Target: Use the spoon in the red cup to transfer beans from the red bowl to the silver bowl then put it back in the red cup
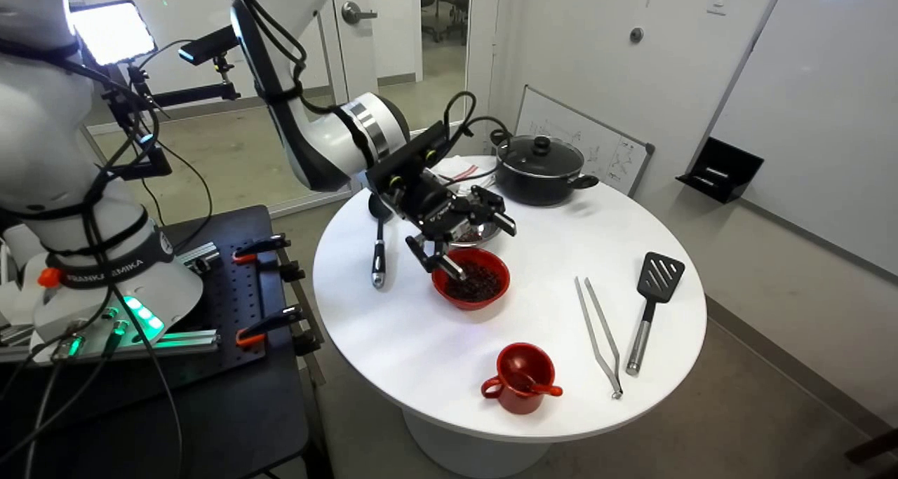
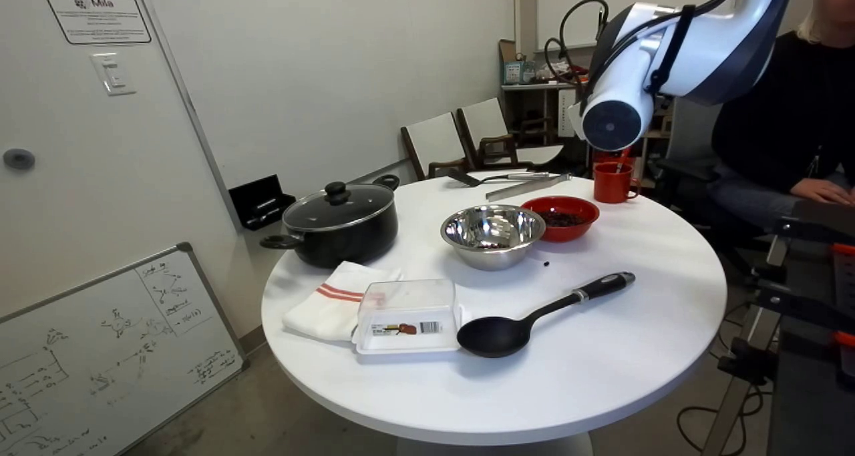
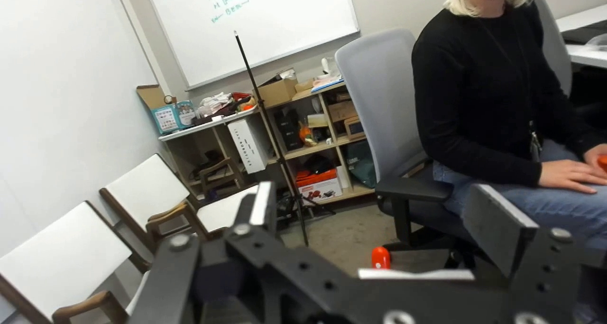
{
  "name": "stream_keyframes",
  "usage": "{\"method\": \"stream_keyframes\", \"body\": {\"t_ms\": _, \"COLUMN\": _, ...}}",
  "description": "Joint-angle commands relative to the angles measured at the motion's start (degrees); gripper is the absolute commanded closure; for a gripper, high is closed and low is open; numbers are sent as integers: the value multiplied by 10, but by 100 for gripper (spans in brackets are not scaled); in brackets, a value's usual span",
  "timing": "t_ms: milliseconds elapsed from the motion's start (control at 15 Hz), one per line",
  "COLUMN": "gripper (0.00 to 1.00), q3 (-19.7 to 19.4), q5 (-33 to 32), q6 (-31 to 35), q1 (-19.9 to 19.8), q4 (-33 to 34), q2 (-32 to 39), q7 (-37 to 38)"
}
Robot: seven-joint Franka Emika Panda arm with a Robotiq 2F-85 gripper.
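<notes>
Fingers (image 3: 493, 229) low in the wrist view stand spread wide, gripping nothing, while the spoon (image 1: 547, 390) leans in the red cup (image 1: 518, 400) at the lower centre of an exterior view. An off-centre approach could nudge the spoon and tip that small cup; a shallow pinch on its slim handle would probably let it twist and spill the dark, pebbly beans (image 1: 480, 286). Descending too early might clip the red bowl (image 2: 568, 232), next to the silver bowl (image 2: 494, 261), and jar both. One small dark piece (image 2: 546, 264) lies loose on the smooth white surface (image 2: 634, 349). The cup is glossy with a looped handle; the silver bowl is mirror-bright and round. Flecks inside it look like beans, though reflections make that unsure.
</notes>
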Motion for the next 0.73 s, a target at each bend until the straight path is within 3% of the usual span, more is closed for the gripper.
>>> {"method": "stream_keyframes", "body": {"t_ms": 0, "gripper": 0, "q3": -2, "q5": -51, "q6": 96, "q1": -13, "q4": -81, "q2": -131, "q7": 28}}
{"method": "stream_keyframes", "body": {"t_ms": 400, "gripper": 0, "q3": -50, "q5": -143, "q6": 328, "q1": -45, "q4": -79, "q2": -217, "q7": 69}}
{"method": "stream_keyframes", "body": {"t_ms": 467, "gripper": 0, "q3": -44, "q5": -112, "q6": 269, "q1": -30, "q4": -68, "q2": -186, "q7": 48}}
{"method": "stream_keyframes", "body": {"t_ms": 667, "gripper": 0, "q3": -49, "q5": -114, "q6": 280, "q1": -32, "q4": -68, "q2": -192, "q7": 47}}
